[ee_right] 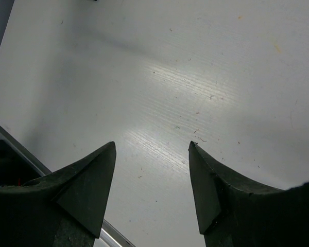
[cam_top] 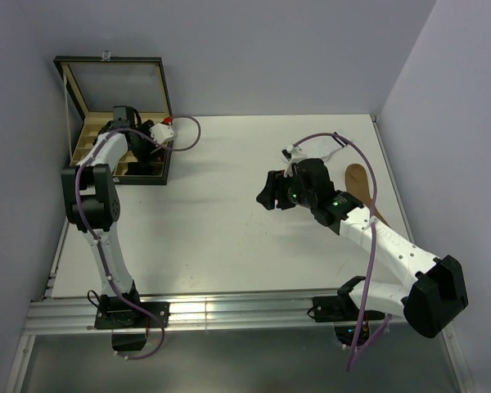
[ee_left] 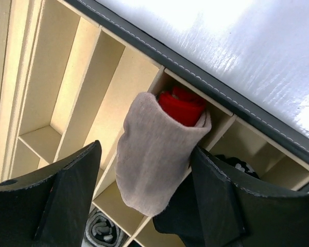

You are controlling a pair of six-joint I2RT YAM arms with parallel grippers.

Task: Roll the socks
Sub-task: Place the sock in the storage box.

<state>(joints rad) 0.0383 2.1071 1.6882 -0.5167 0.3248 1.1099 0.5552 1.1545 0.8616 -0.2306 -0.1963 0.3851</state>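
Left tool (ee_left: 145, 149), spread and released, flanks the rolled beige sock (ee_left: 154, 128), red cuff tucked inside, apparently stowed finished in a divider box (ee_left: 206, 72) compartment; right tool (ee_right: 152, 149) hangs open, empty, over the bench (ee_right: 195, 62).

Table (cam_top: 229, 229): white, flat, matte top. It fills most of the enclosure. Fine scratches and small specks show close up. A soft bright patch of reflected light lies near its front edge.

Back wall (cam_top: 270, 49): plain, pale lavender-grey. The left wall (cam_top: 16, 180) and right wall (cam_top: 466, 98) have the same finish and meet the table edges.

Rail (cam_top: 237, 315): ribbed silver metal running along the near edge.

Box (cam_top: 144, 178): dark, at the far left corner, with pale wooden dividers and its lid upright.

Lighting: even and diffuse.
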